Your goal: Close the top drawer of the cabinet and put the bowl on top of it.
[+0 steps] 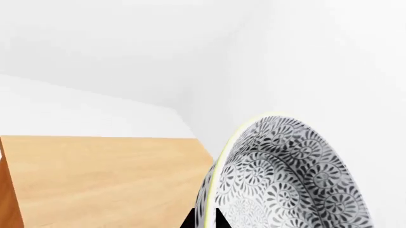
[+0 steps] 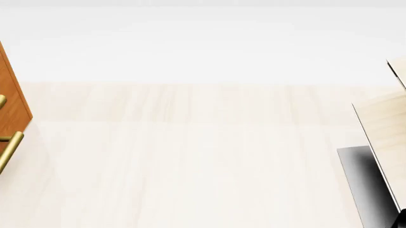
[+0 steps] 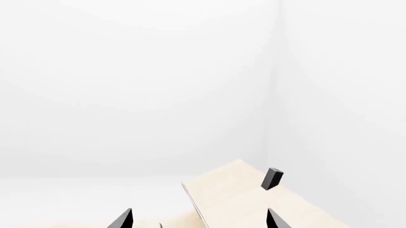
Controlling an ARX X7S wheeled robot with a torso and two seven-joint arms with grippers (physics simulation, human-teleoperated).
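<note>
The bowl [image 1: 295,175], white with a grey leaf-and-flower pattern, stands on edge in the left wrist view, its rim pinched between my left gripper's [image 1: 204,219] black fingertips. Beside and beyond it lies the flat pale wood floor, with the orange-brown cabinet at the left edge. In the head view only a strip of the cabinet [image 2: 13,102] shows at the left edge, with brass bar handles [image 2: 9,149]; whether the top drawer is shut I cannot tell. My right gripper [image 3: 199,219] is open, its two dark fingertips wide apart with nothing between them. Only a black tip of my right gripper shows in the head view, at the bottom right corner.
A pale light-wood rack [image 2: 387,128] with a black base [image 2: 364,183] stands at the head view's right edge. The same rack [image 3: 247,202] lies below my right gripper, with a small black block [image 3: 272,179] on it. Pale wood floor [image 2: 190,156] fills the middle; white walls behind.
</note>
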